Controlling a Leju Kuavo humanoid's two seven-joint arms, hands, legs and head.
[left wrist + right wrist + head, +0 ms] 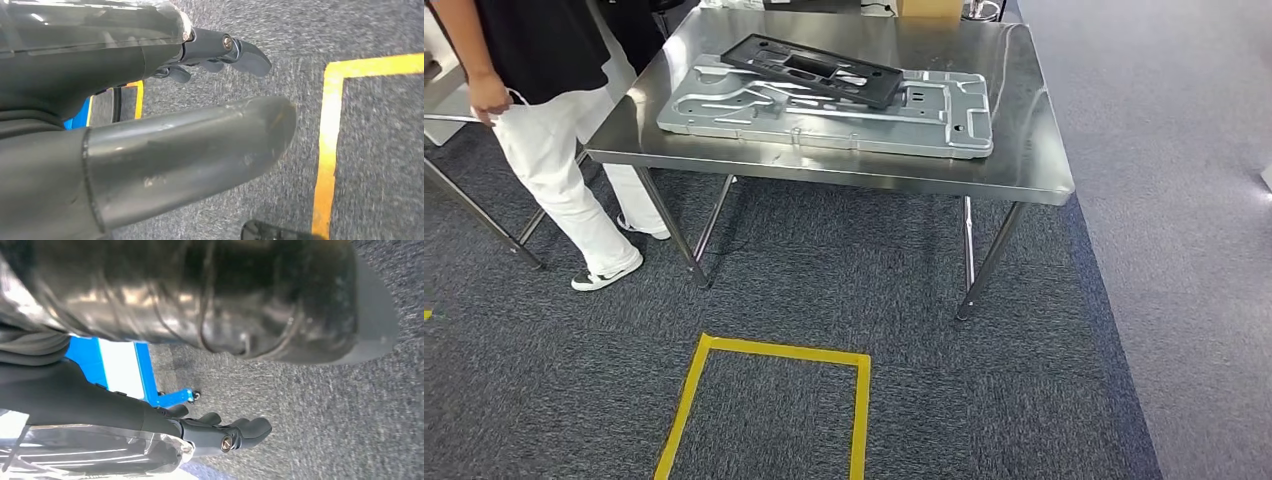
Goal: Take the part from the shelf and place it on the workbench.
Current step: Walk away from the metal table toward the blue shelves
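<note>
Both hands hang at the robot's sides over the grey carpet and hold nothing. The left hand [200, 100] has its thumb stretched out straight and its dark fingers only loosely bent, well apart from the thumb, above a line of yellow tape [327, 150]. The right hand [220, 432] looks much the same, fingers slack and unloaded, with a blue frame [125, 375] on the floor behind it. On the steel tabletop [1024, 160] ahead, a black part [814, 68] lies flat across a larger silver panel [844, 115], probably because a broad plate is steadiest lying down. Judging by that, the placing appears done. A person [544, 120] stands at the table's left corner.
</note>
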